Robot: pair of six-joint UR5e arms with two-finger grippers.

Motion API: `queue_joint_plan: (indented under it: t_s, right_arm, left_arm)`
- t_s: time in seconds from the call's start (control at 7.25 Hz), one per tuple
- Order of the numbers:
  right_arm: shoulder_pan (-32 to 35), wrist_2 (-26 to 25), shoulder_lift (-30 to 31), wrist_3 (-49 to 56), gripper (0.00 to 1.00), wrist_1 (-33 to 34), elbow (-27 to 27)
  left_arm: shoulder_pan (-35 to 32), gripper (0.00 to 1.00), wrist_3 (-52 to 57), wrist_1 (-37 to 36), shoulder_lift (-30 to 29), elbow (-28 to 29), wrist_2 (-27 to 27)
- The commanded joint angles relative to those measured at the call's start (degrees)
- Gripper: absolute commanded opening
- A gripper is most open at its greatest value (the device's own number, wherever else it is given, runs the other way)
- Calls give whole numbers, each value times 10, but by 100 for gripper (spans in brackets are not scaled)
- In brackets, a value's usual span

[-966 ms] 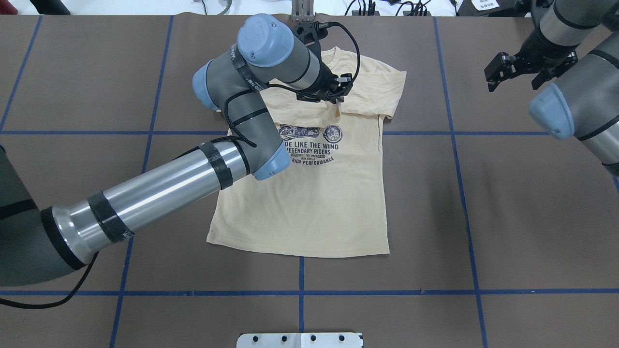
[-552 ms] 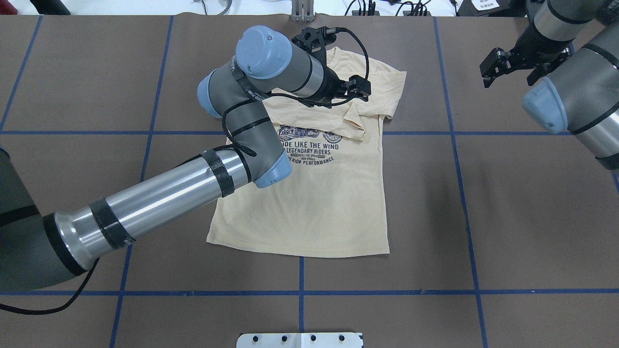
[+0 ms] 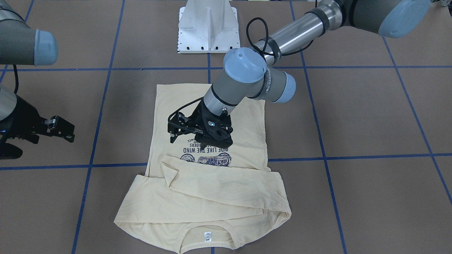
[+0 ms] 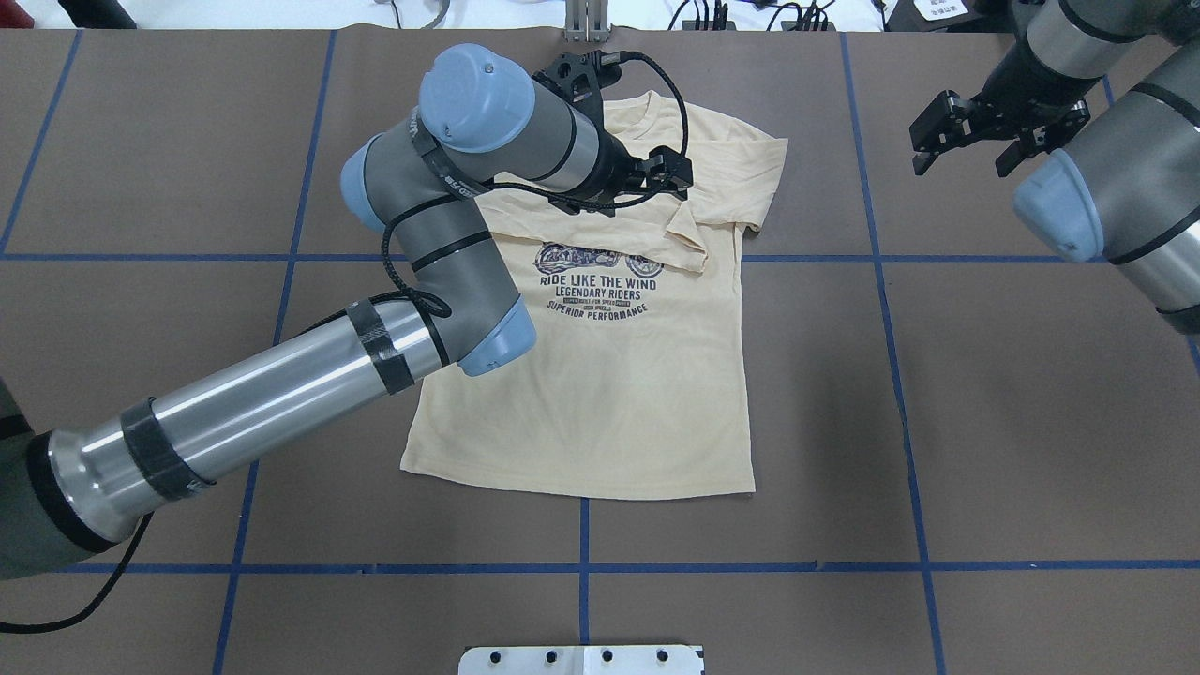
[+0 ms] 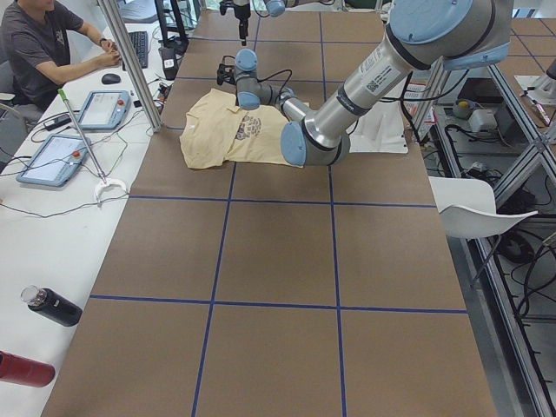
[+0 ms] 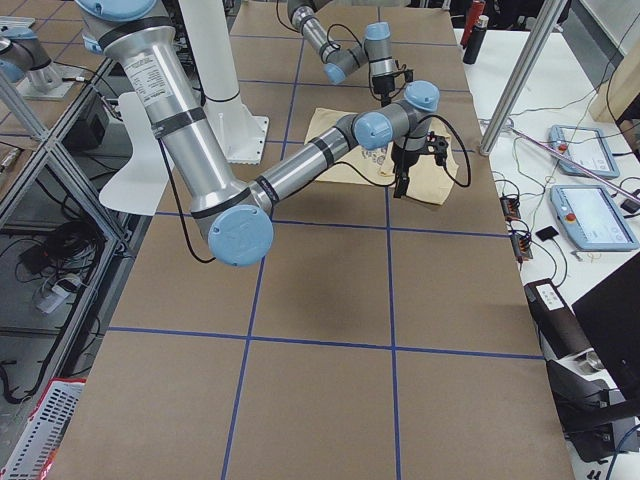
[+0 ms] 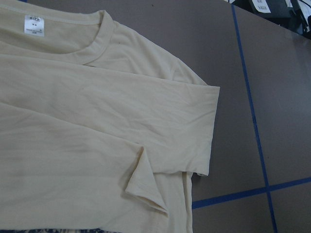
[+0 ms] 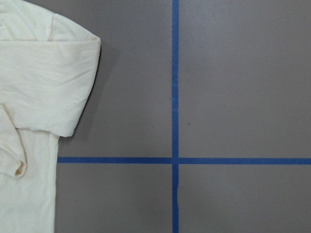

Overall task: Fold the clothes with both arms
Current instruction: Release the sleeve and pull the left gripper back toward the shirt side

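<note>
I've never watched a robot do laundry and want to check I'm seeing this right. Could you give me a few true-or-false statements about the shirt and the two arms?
1. The shirt lies with its print facing up. True.
2. A sleeve is folded in across the chest. True.
3. The right arm grips that sleeve in its jaws. False: its jaws are open and empty over the bare table, beside the shirt.
4. The shirt is folded in half, bottom to top. False: the hem lies flat and unfolded.
5. The left arm reaches over the shirt's upper part. True.
</note>
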State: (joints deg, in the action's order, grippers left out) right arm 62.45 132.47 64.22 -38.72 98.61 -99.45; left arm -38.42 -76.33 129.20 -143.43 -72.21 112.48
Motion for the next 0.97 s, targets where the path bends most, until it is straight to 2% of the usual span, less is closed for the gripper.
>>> queue_joint_plan:
  t_s: [0.0, 0.14, 0.28, 0.41, 0.55, 0.83]
  right_arm:
    - [-34, 24, 9, -61, 100, 0, -43]
    - [-56, 24, 10, -98, 100, 0, -64]
    - [-85, 20, 22, -176, 100, -53, -76]
    - [-127, -10, 61, -265, 100, -175, -76]
    - [-177, -70, 81, -362, 100, -273, -73]
    - [-261, -149, 94, -442, 100, -292, -77]
  left_arm:
    - [-8, 100, 7, -115, 102, -181, 1]
    - [-8, 100, 11, -160, 129, -232, 1]
    - [-9, 100, 41, -174, 170, -272, 1]
    - [-10, 100, 54, -174, 216, -312, 1]
    - [-10, 100, 58, -173, 247, -343, 1]
    - [-3, 100, 52, -169, 266, -349, -4]
